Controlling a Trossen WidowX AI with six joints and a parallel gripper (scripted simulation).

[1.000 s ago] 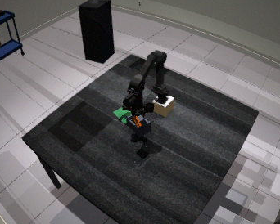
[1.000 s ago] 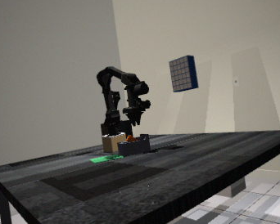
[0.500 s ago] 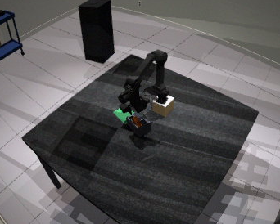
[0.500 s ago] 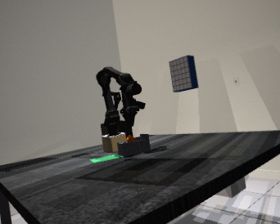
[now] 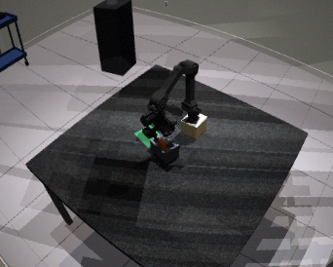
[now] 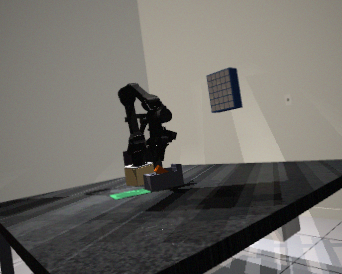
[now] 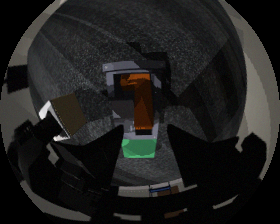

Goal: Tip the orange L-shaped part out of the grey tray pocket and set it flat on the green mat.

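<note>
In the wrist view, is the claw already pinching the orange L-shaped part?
No, the black claw stands open, with its fingers well apart on either side of the orange L-shaped part.

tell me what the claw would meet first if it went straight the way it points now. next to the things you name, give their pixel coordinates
Probably the raised straight end of the orange L-shaped part [image 5: 162,144] [image 6: 159,170] [image 7: 143,107], which lines up between the open fingers of the claw [image 5: 156,135] [image 6: 159,164] [image 7: 145,127]. The depth gap is unclear.

Beyond the table's far-left edge I note a black pedestal [image 5: 116,36] and a blue cart [image 5: 6,59]; a gridded blue panel [image 6: 224,90] is on the wall.
</note>
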